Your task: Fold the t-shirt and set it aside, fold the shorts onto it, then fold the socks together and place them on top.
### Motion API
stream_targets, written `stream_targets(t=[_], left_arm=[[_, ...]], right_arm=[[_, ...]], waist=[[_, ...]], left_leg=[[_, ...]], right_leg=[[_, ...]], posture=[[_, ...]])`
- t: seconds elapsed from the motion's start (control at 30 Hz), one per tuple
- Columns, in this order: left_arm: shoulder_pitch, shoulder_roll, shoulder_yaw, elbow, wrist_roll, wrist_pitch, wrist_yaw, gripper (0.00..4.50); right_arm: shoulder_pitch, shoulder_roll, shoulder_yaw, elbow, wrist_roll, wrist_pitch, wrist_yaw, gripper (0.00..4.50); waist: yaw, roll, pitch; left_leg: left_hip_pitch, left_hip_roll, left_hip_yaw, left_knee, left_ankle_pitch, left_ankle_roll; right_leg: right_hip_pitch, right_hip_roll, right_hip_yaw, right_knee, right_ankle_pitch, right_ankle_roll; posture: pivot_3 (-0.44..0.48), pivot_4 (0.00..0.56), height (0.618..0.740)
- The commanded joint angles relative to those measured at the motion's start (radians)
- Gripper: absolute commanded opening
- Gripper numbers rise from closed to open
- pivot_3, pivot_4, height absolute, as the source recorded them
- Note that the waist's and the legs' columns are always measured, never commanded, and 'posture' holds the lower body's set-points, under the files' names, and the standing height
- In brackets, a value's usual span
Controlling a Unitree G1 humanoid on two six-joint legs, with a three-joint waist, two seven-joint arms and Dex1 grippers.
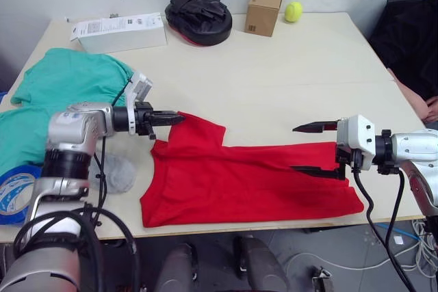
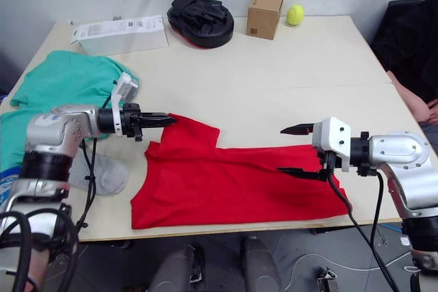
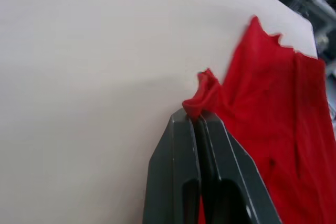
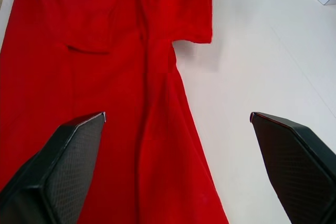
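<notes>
Your left gripper pinches the red t-shirt by a sleeve tip; the shirt lies along the table's near edge. Your right gripper hangs wide open over its hem.

1 red t-shirt, 1 teal shorts, 1 grey sock, 2 boxes, 1 ball

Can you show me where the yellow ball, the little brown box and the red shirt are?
tennis ball [image 1: 293, 11], left eye view, middle of the ball.
cardboard box [image 1: 263, 11], left eye view, its front side.
t-shirt [image 1: 260, 182], left eye view, middle of the body.
</notes>
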Motion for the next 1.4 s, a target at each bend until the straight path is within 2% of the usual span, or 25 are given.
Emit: stream_targets(t=[0.03, 0.13, 0.37, 0.6, 0.77, 1.17, 1.27, 1.37, 1.4], left_arm=[[0.141, 0.066, -0.027, -0.217, 0.021, -0.14, -0.057, 0.02], [0.266, 0.094, -0.037, -0.313, 0.055, -0.266, -0.064, 0.02], [0.442, 0.17, -0.034, -0.387, 0.102, -0.458, -0.111, 0.02], [0.51, 0.224, -0.035, -0.38, 0.131, -0.549, -0.133, 0.02], [0.516, 0.218, -0.04, -0.384, 0.131, -0.546, -0.124, 0.02], [0.631, 0.293, 0.022, -0.455, 0.08, -0.486, -0.139, 0.02], [0.64, 0.305, 0.06, -0.467, 0.05, -0.442, -0.123, 0.68], [0.627, 0.299, 0.072, -0.485, 0.014, -0.366, -0.106, 1.61], [0.624, 0.298, 0.069, -0.491, 0.006, -0.351, -0.105, 1.61]], right_arm=[[-0.006, 0.006, -0.012, -0.001, -0.005, -0.027, 0.02, 4.5], [-0.013, 0.013, -0.006, 0.008, -0.014, -0.033, 0.028, 4.5], [-0.037, 0.026, 0.0, 0.035, -0.03, -0.038, 0.048, 4.5], [-0.034, 0.022, 0.008, 0.053, -0.039, -0.058, 0.096, 4.5], [-0.03, 0.017, 0.003, 0.04, -0.022, -0.036, 0.126, 4.5], [-0.037, 0.014, -0.012, 0.075, -0.041, -0.041, 0.12, 4.5], [-0.039, 0.011, -0.024, 0.075, -0.029, -0.018, 0.112, 4.5], [-0.04, 0.015, -0.018, 0.064, -0.027, -0.006, 0.11, 4.5], [-0.04, 0.018, -0.013, 0.059, -0.029, -0.006, 0.111, 4.5]], waist=[[-0.001, 0.0, 0.0], [-0.002, 0.0, 0.0], [0.001, 0.0, 0.0], [-0.001, 0.0, 0.0], [0.0, 0.0, 0.0], [-0.012, 0.0, 0.0], [-0.012, 0.0, 0.0], [-0.012, 0.0, 0.0], [-0.013, 0.0, 0.0]], left_leg=[[0.001, 0.0, 0.0, 0.0, 0.0, 0.0], [0.002, 0.0, 0.001, -0.001, 0.0, 0.001], [0.002, -0.001, 0.0, -0.001, 0.0, 0.003], [0.002, 0.0, 0.0, -0.003, -0.001, 0.003], [0.002, 0.0, 0.0, -0.003, -0.001, 0.004], [0.002, 0.001, 0.0, -0.004, -0.002, 0.003], [0.002, 0.002, 0.0, -0.004, -0.002, 0.003], [0.002, 0.002, 0.0, -0.004, -0.002, 0.003], [0.002, 0.002, 0.0, -0.004, -0.002, 0.003]], right_leg=[[0.0, 0.0, 0.001, 0.0, 0.0, 0.0], [0.001, 0.0, 0.002, 0.0, 0.0, -0.001], [0.002, -0.002, 0.002, -0.001, -0.001, -0.002], [0.001, -0.002, 0.001, -0.002, -0.002, -0.003], [0.001, -0.002, 0.001, -0.002, -0.002, -0.003], [0.001, -0.002, 0.001, -0.003, -0.002, -0.005], [0.001, -0.003, 0.001, -0.003, -0.003, -0.005], [0.001, -0.003, 0.001, -0.003, -0.003, -0.005], [0.001, -0.003, 0.001, -0.004, -0.003, -0.005]], posture=[[0.0, 0.15, 0.74], [0.0, 0.15, 0.74], [0.0, 0.15, 0.74], [0.0, 0.15, 0.74], [0.0, 0.15, 0.74], [0.0, 0.15, 0.74], [0.0, 0.15, 0.74], [0.0, 0.15, 0.74], [0.0, 0.15, 0.74]])
